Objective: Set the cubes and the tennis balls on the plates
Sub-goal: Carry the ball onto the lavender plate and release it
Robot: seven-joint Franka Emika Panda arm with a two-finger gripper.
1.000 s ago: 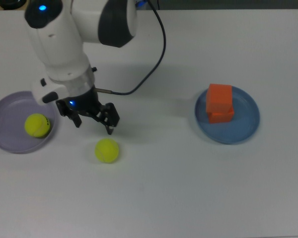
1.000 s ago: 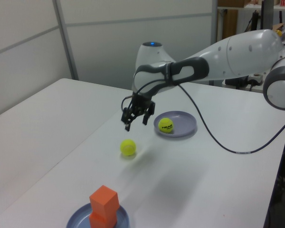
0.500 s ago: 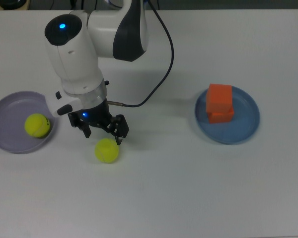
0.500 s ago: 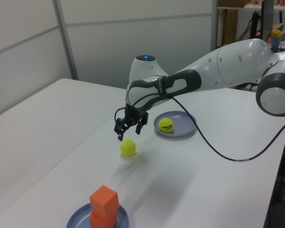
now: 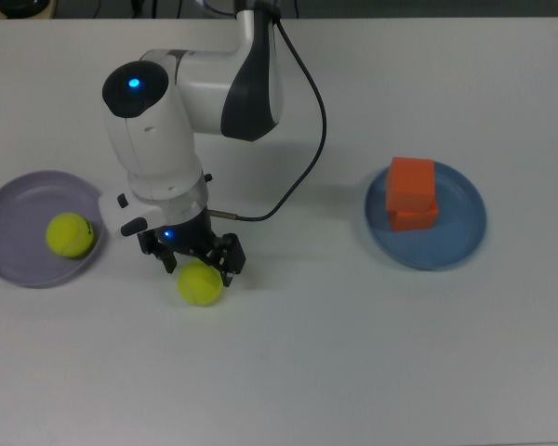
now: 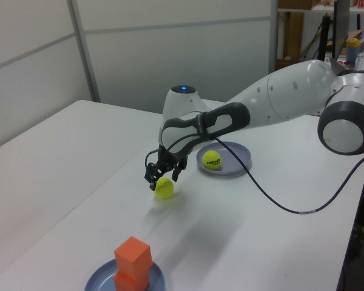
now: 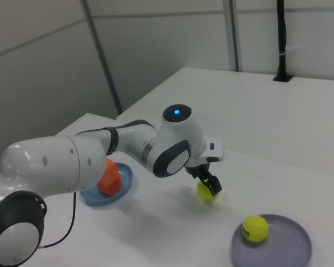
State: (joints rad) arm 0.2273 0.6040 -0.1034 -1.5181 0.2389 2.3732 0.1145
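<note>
- Now that the black two-finger gripper (image 5: 199,261) has been brought down over the loose fuzzy yellow-green tennis ball (image 5: 200,283), its fingers are seen spread apart, straddling it; a grasp is judged imminent.
- A second earlier, the gripper hung at the ball's 11 o'clock in the top view.
- The ball is left on the white table (image 5: 353,353), at 3 o'clock of the lavender round plate (image 5: 19,200).
- Two stacked orange cubes (image 5: 411,192) are unchanged on the blue plate (image 5: 465,228).
</note>
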